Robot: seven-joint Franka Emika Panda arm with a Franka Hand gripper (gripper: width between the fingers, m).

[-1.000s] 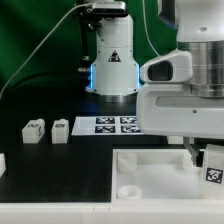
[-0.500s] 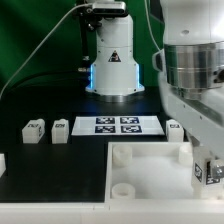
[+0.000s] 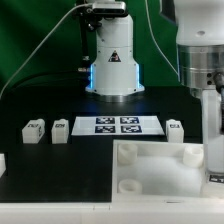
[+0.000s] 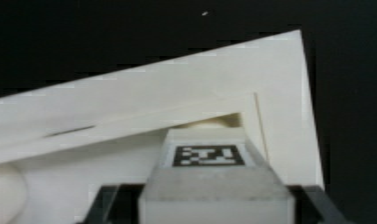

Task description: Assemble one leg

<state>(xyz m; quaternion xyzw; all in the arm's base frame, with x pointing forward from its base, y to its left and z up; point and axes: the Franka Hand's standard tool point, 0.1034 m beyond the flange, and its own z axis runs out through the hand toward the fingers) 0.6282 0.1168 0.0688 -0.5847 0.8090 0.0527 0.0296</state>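
In the wrist view my gripper (image 4: 215,205) is shut on a leg (image 4: 213,180), a small white block with a black-and-white tag on top. Black fingers (image 4: 114,203) press on both its sides. The leg stands in a corner of the large white tray (image 4: 96,120), close to a raised edge. In the exterior view the gripper (image 3: 214,166) is at the far right edge over the tray's (image 3: 150,165) right side, mostly cut off. Three more legs stand on the black table: two on the exterior view's left (image 3: 34,130) (image 3: 60,129) and one on the right (image 3: 175,129).
The marker board (image 3: 118,125) lies behind the tray between the loose legs. The arm's base (image 3: 110,60) stands at the back centre with a green backdrop. A white part (image 3: 2,162) shows at the exterior view's left edge.
The arm has turned its wrist at the exterior view's right, turning the held leg with it. The leg is almost out of that view at the tray's right edge. The loose legs have not moved.
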